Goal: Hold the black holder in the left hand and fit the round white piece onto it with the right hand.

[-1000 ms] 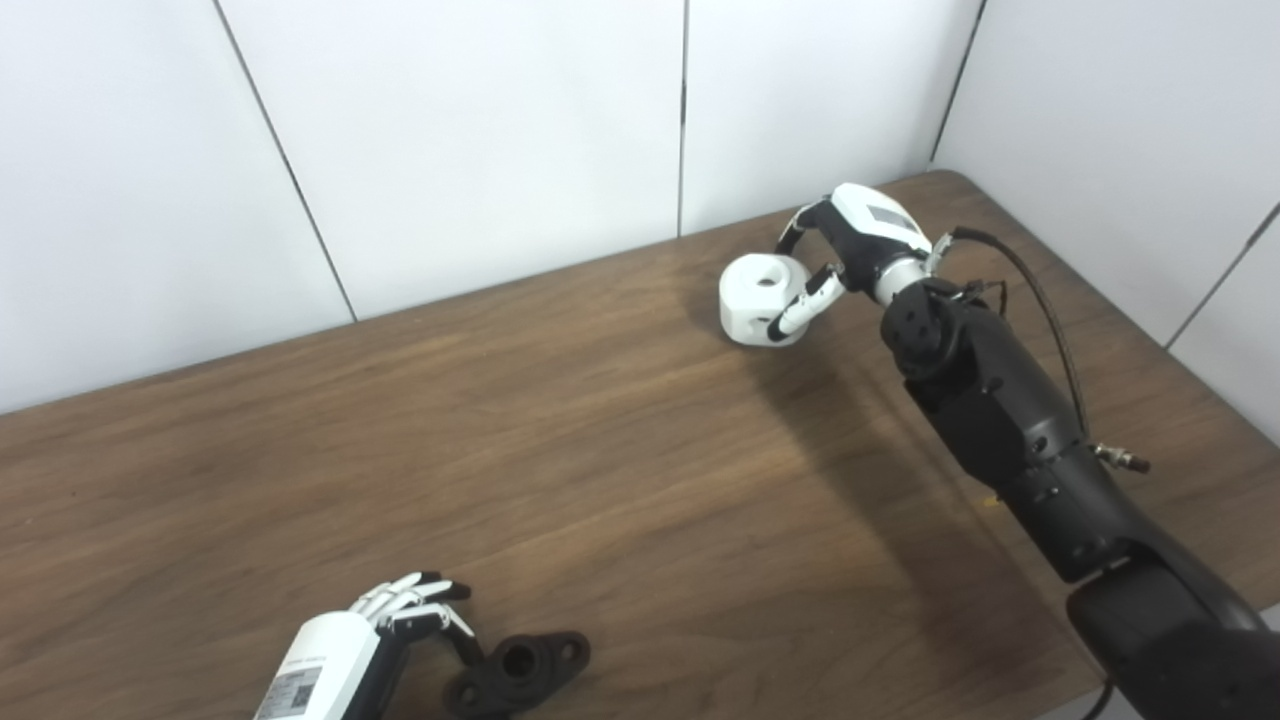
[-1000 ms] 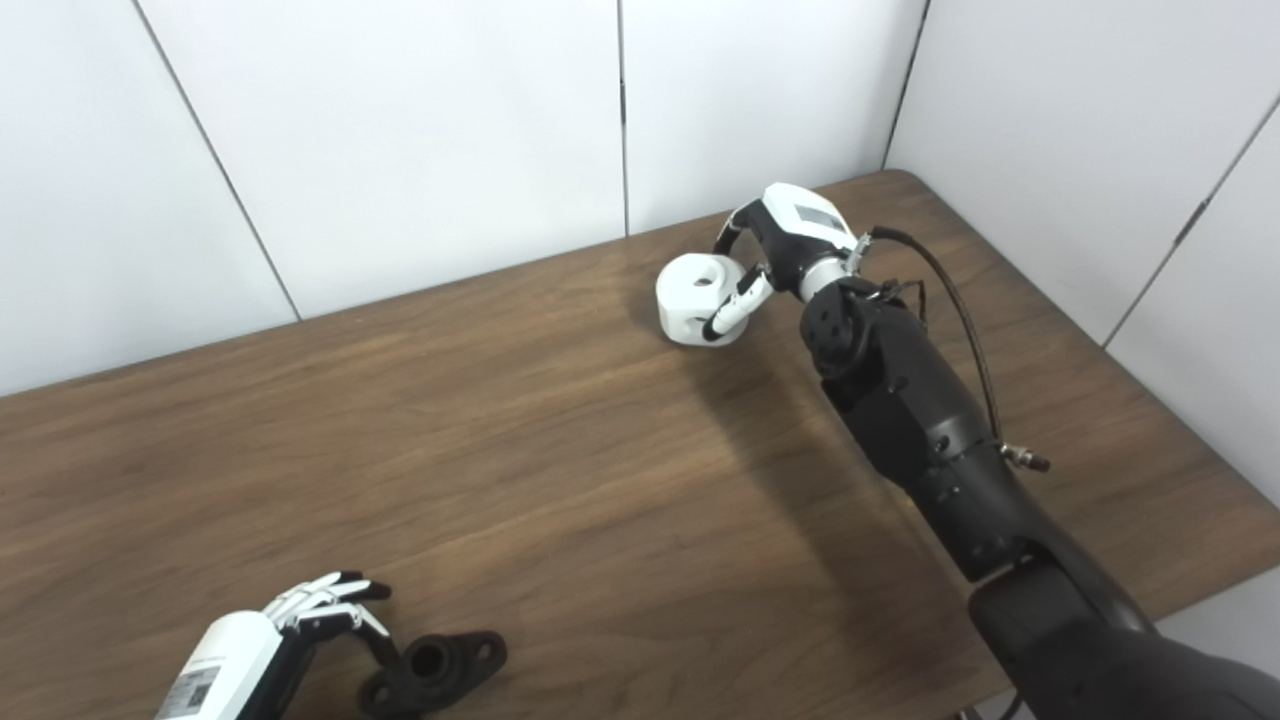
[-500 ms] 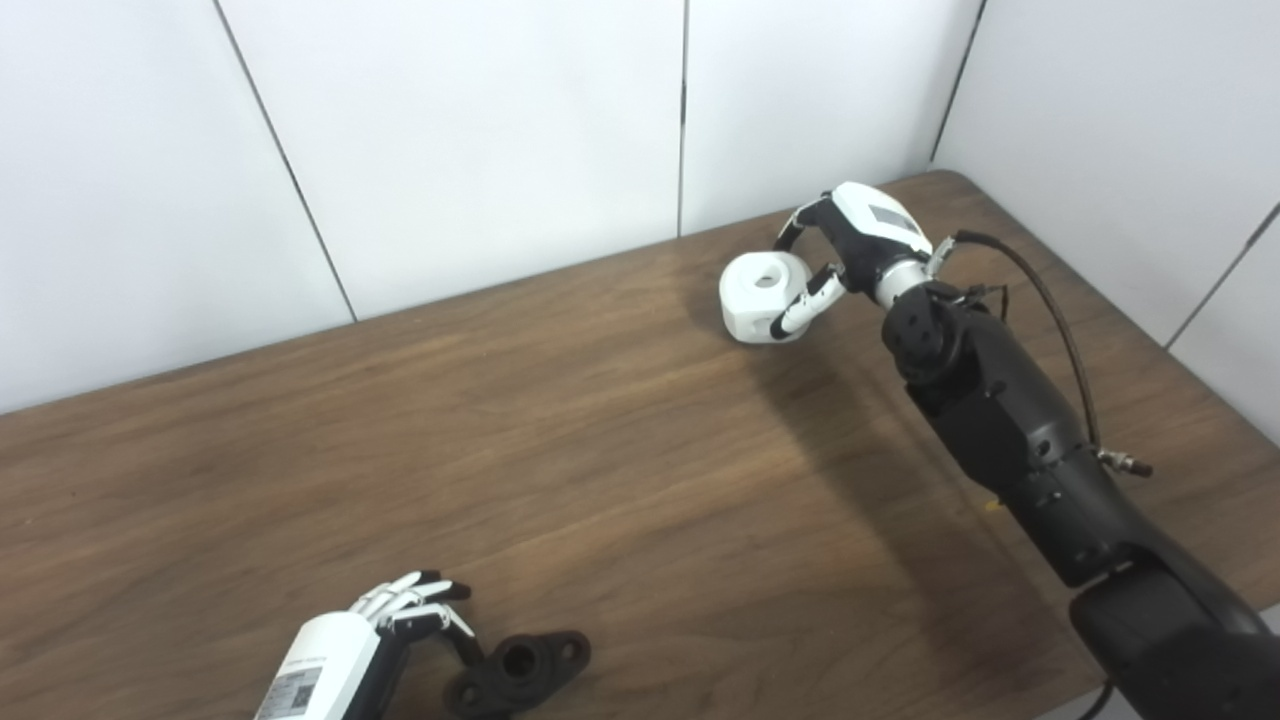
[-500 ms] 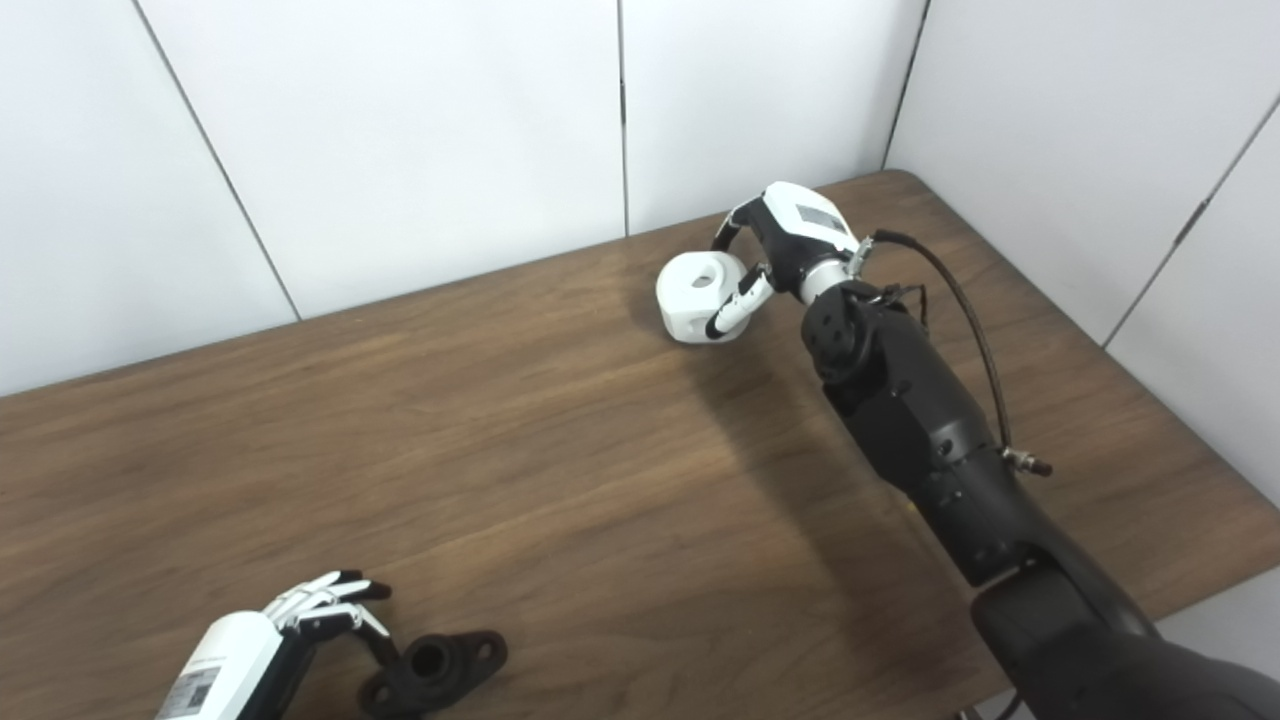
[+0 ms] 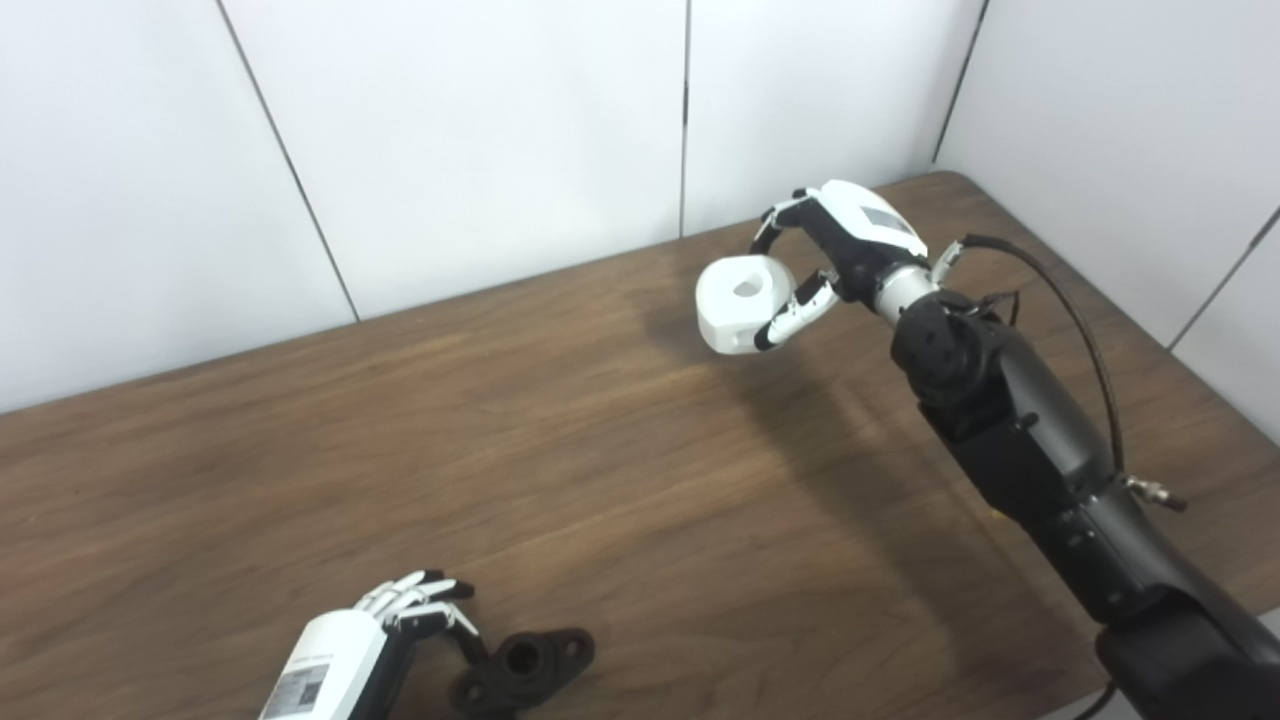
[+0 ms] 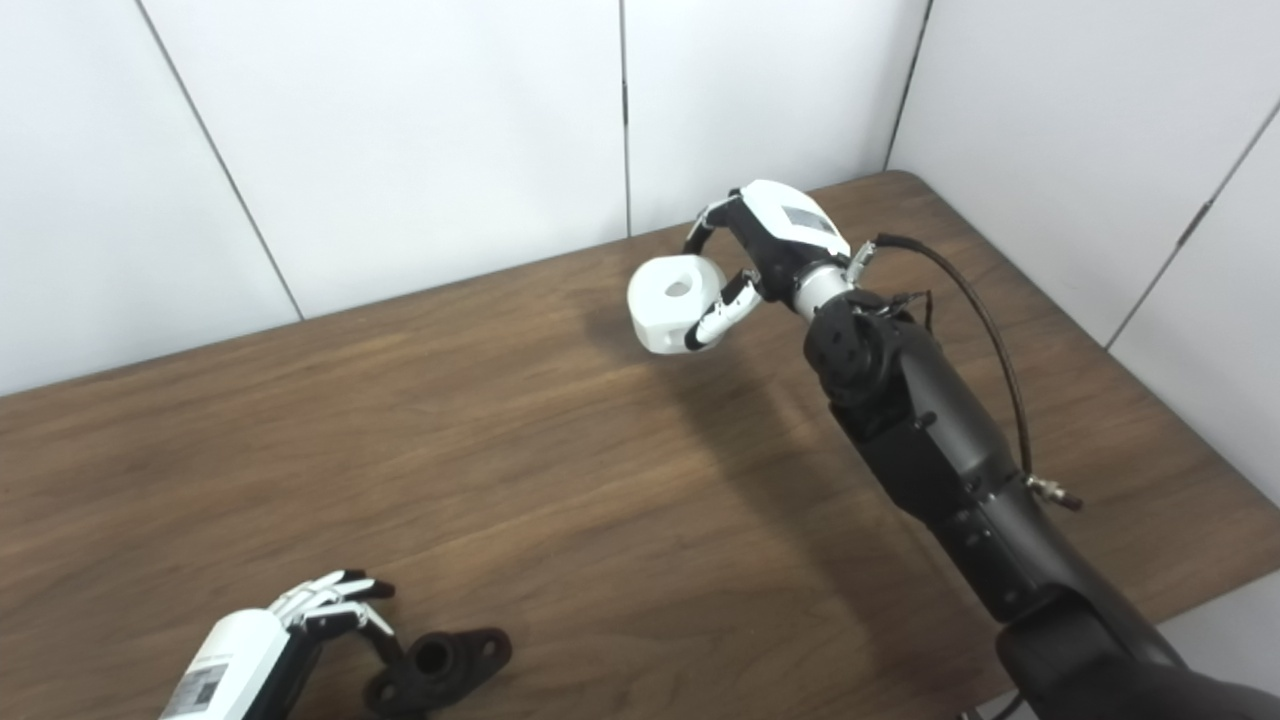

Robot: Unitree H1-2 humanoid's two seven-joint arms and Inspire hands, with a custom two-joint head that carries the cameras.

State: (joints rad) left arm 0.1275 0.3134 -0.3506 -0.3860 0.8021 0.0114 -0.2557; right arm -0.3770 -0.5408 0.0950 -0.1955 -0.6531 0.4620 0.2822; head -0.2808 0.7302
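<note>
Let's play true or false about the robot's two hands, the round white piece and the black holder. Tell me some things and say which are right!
1. The right hand holds the round white piece. True.
2. The black holder is lifted high in the air. False: it is low, near the table.
3. The white piece sits on the holder. False: they are far apart.
4. The left hand touches the holder, near the table's front edge. True.
5. The white piece has a hole in its top. True.

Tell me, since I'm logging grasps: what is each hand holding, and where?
Right hand grips the round white piece by its sides. Left hand touches the black holder, not clearly holding it.
</note>
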